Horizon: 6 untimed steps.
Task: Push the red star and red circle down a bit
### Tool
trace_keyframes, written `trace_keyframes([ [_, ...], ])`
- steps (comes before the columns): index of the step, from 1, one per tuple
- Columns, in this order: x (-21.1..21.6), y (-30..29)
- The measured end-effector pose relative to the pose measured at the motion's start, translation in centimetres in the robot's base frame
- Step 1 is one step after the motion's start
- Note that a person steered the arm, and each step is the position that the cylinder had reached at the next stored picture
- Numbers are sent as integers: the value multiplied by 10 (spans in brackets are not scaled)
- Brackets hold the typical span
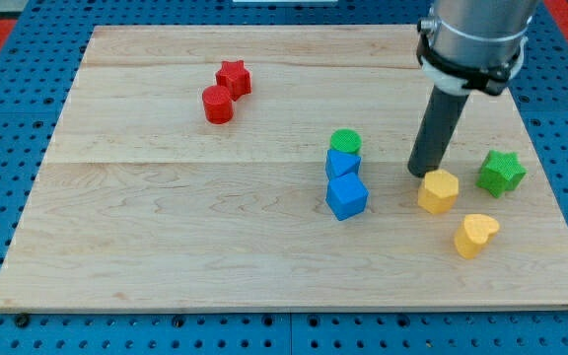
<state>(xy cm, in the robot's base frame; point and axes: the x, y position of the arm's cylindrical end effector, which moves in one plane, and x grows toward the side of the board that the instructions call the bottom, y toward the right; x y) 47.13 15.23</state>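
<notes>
The red star (234, 77) lies near the view's top left of the wooden board (166, 227). The red circle (218, 104) touches it just below and to the left. My tip (422, 173) rests on the board far to the view's right of both red blocks, right beside the upper left edge of the yellow hexagon (439, 190). The rod rises from there to the arm's grey body at the view's top right.
A green circle (345, 141) sits above two touching blue blocks (342, 164) (346, 196) at centre right. A green star (501, 173) lies at the right, and a yellow heart (475, 235) below the hexagon. Blue pegboard surrounds the board.
</notes>
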Motion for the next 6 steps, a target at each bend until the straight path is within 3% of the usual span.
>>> trace_keyframes([
  [3, 5, 5],
  [5, -70, 9],
  [6, -77, 17],
])
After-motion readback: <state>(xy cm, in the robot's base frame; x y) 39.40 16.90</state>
